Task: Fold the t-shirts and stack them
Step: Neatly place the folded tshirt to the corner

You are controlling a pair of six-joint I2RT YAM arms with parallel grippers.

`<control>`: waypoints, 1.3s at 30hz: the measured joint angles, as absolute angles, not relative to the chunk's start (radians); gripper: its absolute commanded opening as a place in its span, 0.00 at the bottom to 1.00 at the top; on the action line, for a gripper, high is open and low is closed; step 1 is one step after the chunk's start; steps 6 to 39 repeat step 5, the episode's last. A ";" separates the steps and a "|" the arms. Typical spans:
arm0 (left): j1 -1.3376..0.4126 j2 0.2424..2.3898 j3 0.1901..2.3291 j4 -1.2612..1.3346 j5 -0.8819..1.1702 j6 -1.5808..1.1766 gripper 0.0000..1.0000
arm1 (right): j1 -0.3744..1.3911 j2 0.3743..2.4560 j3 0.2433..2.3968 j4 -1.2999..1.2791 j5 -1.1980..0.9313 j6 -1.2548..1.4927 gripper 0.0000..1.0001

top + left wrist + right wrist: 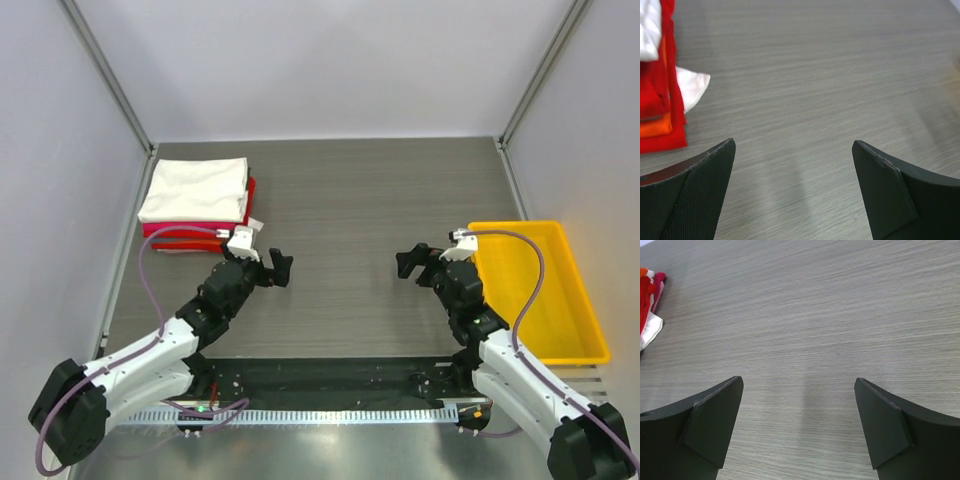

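A stack of folded t-shirts lies at the far left of the table, a cream-white one on top of magenta-pink and red ones. The stack's red edge shows in the left wrist view and at the far left of the right wrist view. My left gripper is open and empty, just right of and below the stack. My right gripper is open and empty, hovering over bare table at centre right. No dark green collar or lettering shows.
A yellow plastic tray stands at the right edge, beside my right arm, with nothing showing in it. The grey wood-grain table lies between the grippers. White walls enclose the back and both sides.
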State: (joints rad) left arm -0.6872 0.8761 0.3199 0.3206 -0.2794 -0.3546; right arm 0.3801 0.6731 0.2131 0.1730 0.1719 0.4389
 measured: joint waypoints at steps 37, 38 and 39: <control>-0.687 0.860 0.298 0.370 -0.297 -0.331 1.00 | 0.380 0.680 0.210 0.197 0.176 0.440 1.00; -0.687 0.860 0.298 0.370 -0.297 -0.331 1.00 | 0.380 0.680 0.210 0.197 0.176 0.440 1.00; -0.687 0.860 0.298 0.370 -0.297 -0.331 1.00 | 0.380 0.680 0.210 0.197 0.176 0.440 1.00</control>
